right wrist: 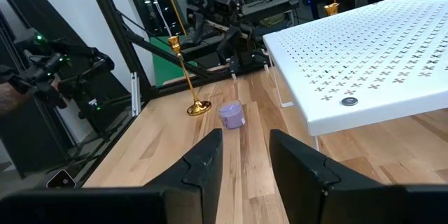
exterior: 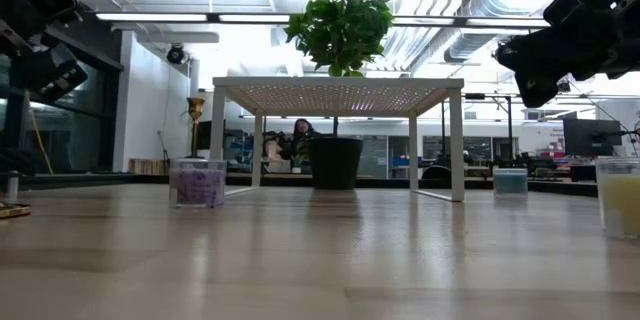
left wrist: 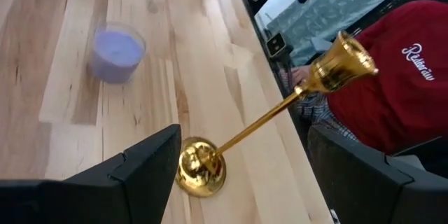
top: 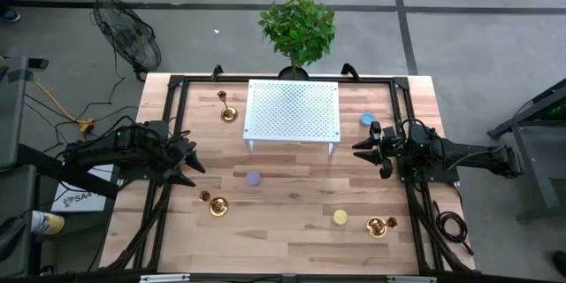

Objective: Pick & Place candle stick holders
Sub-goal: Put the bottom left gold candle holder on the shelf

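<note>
Three gold candle stick holders stand upright on their round bases on the wooden table: one at the far left, one at the near left, one at the near right. My left gripper is open and empty, above the table just to the left of the near-left holder, whose stem and cup show between its fingers in the left wrist view. My right gripper is open and empty, off the right end of the white perforated stand. The right wrist view shows the near-left holder farther off.
A purple candle, a blue one and a yellow one sit on the table. A potted plant stands at the far edge behind the stand. A person in a red shirt is beyond the table edge.
</note>
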